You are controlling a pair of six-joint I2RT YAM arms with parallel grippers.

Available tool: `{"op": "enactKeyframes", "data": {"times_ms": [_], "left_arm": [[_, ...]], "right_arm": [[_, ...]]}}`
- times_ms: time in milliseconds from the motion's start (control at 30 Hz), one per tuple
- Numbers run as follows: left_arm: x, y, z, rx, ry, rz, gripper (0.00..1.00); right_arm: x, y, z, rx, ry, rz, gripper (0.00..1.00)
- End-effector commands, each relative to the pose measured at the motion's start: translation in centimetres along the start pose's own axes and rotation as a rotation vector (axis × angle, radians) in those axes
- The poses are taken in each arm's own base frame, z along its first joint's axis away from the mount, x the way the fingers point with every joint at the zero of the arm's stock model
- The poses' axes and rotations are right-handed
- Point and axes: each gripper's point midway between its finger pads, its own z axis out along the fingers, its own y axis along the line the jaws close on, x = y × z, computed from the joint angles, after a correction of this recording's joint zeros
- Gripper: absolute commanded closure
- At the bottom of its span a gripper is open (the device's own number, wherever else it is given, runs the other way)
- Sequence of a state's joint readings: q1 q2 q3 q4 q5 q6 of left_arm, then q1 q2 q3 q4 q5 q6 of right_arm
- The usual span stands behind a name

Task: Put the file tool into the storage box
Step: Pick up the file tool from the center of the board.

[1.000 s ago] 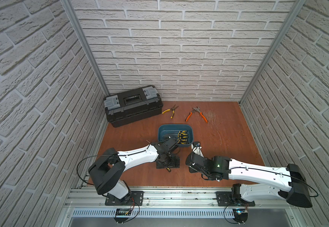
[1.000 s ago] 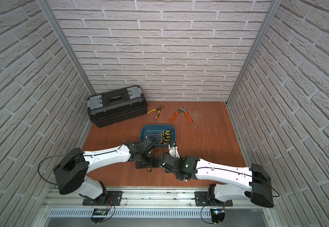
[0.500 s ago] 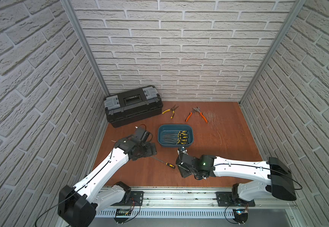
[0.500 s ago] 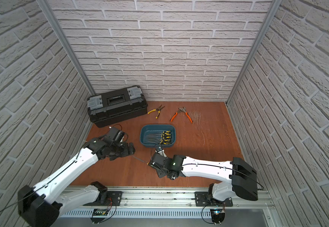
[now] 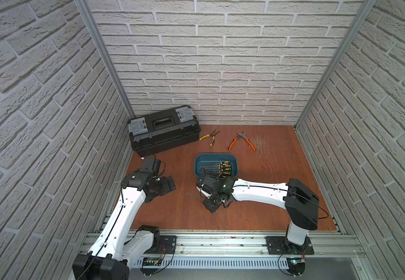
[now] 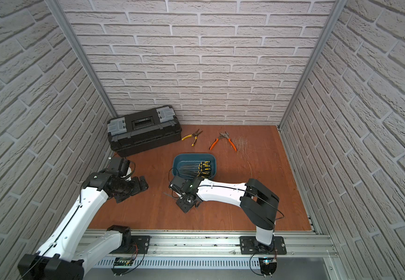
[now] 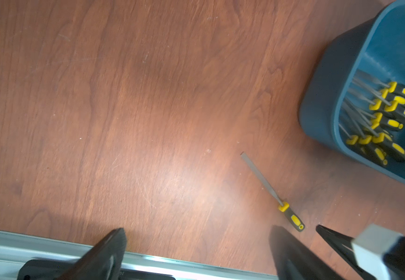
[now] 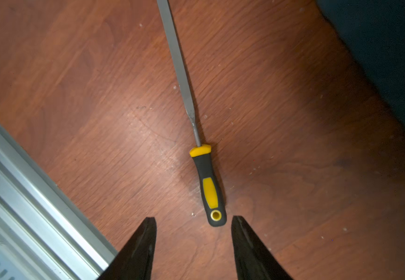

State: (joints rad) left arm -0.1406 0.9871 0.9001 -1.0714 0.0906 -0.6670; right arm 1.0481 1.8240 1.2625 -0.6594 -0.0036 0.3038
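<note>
Since a second ago both arms have shifted: the left arm has swung away from the middle out to the left, and the right arm has slid leftward to hang over the file. At the far left, the black toolbox [image 5: 163, 129] sits shut against the wall. Nearer, the left gripper [image 5: 168, 185] hovers over the bare table [image 5: 245, 213], jaws spread wide and empty. Right of it lies the file [image 8: 206, 179], flat on the wood, with its grey blade pointing left and its black-and-yellow handle toward the right gripper [image 8: 193, 219]. That claw is roughly half open and holds nothing. The butt of the handle sits just ahead of its tips, a little nearer one finger than the other. Just beyond, on the far side, stands the storage box [image 5: 216, 155], already holding a row of similar files [image 5: 224, 168]. Further right and far, two pairs of pliers [image 5: 242, 140] lie well clear. What worries me is that offset: a finger could land on the handle and shove it aside. A pinch on the very butt might let the long blade droop and catch the box's near wall, or knock the files inside.
</note>
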Motion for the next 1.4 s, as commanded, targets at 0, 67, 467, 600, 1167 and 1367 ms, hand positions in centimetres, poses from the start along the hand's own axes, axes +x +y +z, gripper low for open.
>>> {"op": "enactKeyframes", "data": {"times_ms": [0,67,467,600,1167,1367], "left_arm": [[-0.5,-0.5,-0.5,0.022,0.002,0.039,0.02],[-0.7,-0.5,-0.4,0.024,0.005,0.044,0.02],[-1.8,-1.6,-0.5,0.056,0.009,0.065,0.02],[-2.1,-1.8,-1.1,0.065,-0.013,0.058,0.02],[-6.0,-1.7,-6.3,0.035,-0.224,-0.028,0.02],[-8.2,-3.4,-7.4,0.1,-0.27,-0.068,0.02]], "right_arm": [[0.0,0.1,0.5,0.0,0.027,-0.064,0.47],[0.1,-0.3,1.2,0.021,0.037,-0.064,0.48],[0.4,-1.5,3.9,0.097,0.053,-0.059,0.67],[0.7,-1.7,3.9,0.102,0.047,-0.082,0.77],[-3.8,-1.6,-4.9,0.136,-0.053,-0.38,0.97],[-7.3,-6.5,-10.1,0.207,-0.144,-0.412,0.96]]}}
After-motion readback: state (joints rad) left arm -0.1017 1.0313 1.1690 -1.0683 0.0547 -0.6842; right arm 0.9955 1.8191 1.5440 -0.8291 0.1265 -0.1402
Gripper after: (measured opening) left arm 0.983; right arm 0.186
